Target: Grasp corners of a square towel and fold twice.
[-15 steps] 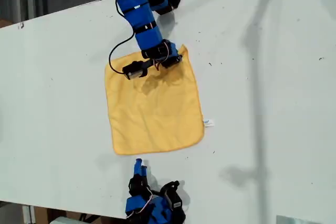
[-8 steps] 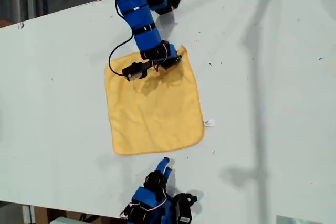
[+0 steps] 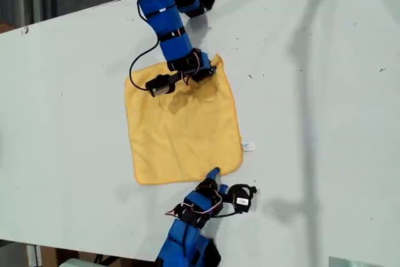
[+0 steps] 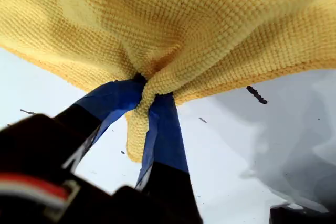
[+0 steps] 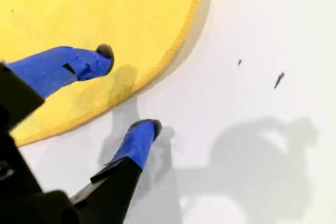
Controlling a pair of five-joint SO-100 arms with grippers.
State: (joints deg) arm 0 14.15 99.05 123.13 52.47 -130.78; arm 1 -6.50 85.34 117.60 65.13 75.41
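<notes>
The yellow towel (image 3: 181, 129) lies spread flat on the white table (image 3: 325, 123). My first gripper (image 3: 209, 70) is shut on the towel's corner at the upper right in the exterior view. The first wrist view shows the cloth (image 4: 184, 19) bunched between the blue fingers (image 4: 165, 129), with my first gripper (image 4: 144, 85) pinching it. My second gripper (image 3: 215, 176) is open at the towel's lower edge, near the lower right corner (image 3: 236, 164). In the second wrist view one fingertip (image 5: 105, 52) rests over the cloth (image 5: 105, 9) and the other fingertip (image 5: 152, 125) over bare table.
A small white tag (image 3: 249, 146) sticks out from the towel's edge on the exterior view's right. The first arm's blue links (image 3: 165, 17) reach in from the top of the exterior view. Small dark specks (image 5: 278, 78) mark the tabletop.
My second gripper has moved up and toward the exterior view's right, from the table's lower edge to the towel's lower edge. The first arm has not moved.
</notes>
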